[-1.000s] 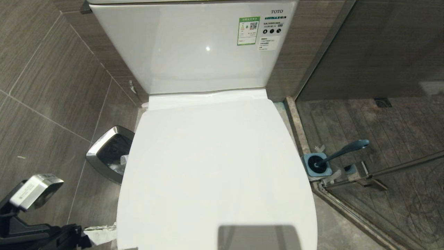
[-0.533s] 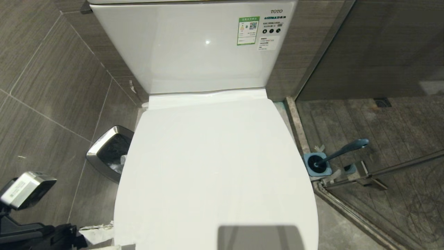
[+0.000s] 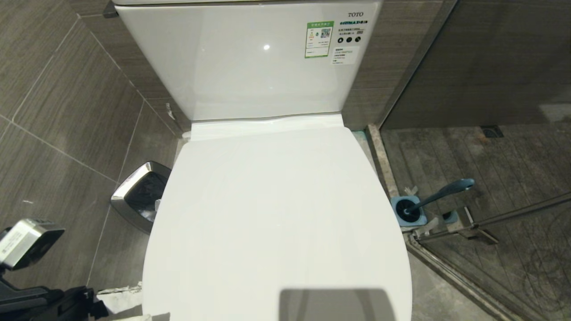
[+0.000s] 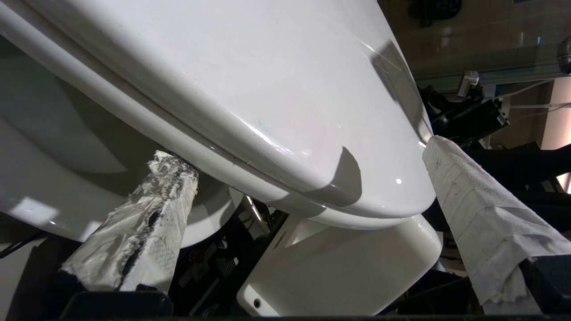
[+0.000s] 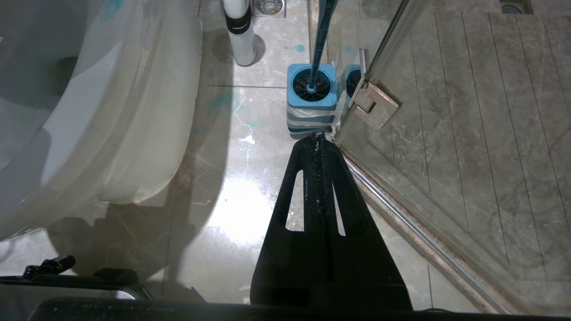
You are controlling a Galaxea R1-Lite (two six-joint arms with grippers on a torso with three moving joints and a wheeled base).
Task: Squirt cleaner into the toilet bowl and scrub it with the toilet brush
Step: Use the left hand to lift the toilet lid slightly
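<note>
The toilet's white lid (image 3: 276,214) is partly raised, so the toilet bowl's inside shows beneath it; its outer ceramic (image 4: 53,178) shows under the seat rim. My left gripper (image 3: 134,303) (image 4: 303,151) is open at the lid's front left corner, its paper-wrapped fingers (image 4: 147,223) straddling the lid and seat edge, one below the rim and one above the lid. The toilet brush (image 3: 441,191) (image 5: 319,40) stands in its blue striped holder (image 5: 311,100) on the floor right of the toilet. My right gripper (image 5: 317,138) hangs shut and empty just before that holder. The cleaner is out of view.
A silver-rimmed waste bin (image 3: 140,196) sits on the floor left of the toilet, against the tiled wall. A glass shower door with a metal hinge (image 5: 374,104) and floor rail (image 3: 446,272) borders the brush holder on the right. The tank (image 3: 250,58) rises behind the lid.
My left wrist has drifted left in the head view. The lid's front end looks slightly wider, as if lifted a little. The right arm has not moved.
</note>
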